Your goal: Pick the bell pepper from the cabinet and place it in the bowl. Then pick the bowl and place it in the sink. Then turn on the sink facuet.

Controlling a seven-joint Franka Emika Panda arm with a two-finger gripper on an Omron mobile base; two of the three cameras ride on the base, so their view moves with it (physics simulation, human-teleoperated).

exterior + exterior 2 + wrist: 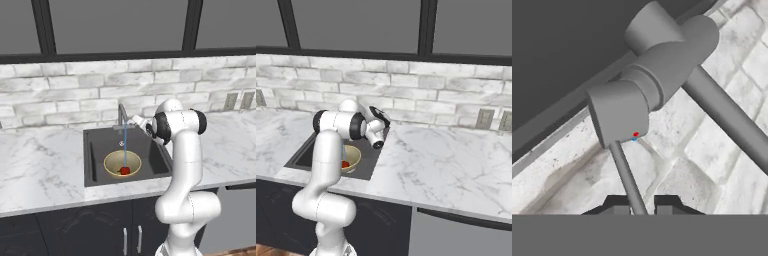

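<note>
The grey sink faucet (pixel 121 117) stands at the back rim of the black sink (pixel 95 150), and a thin blue stream of water (pixel 125 145) falls from its spout. Under the stream the tan bowl (pixel 122 162) sits in the basin with the red bell pepper (pixel 125 170) inside it. From the right base view the bowl (pixel 352 156) and bell pepper (pixel 345 164) peek out behind my arm. My gripper (pixel 135 120) is at the faucet. In the hand view the faucet body (pixel 647 85) looms close and its thin lever (pixel 624 170) runs down between my gripper (pixel 638 205) tips, which are shut on it. The cabinet is in view.
White marble countertop (pixel 40 165) surrounds the sink on both sides. A pale brick wall (pixel 75 90) with wall sockets (pixel 485 118) rises right behind the faucet. Dark cabinet doors (pixel 100 230) run below the counter edge.
</note>
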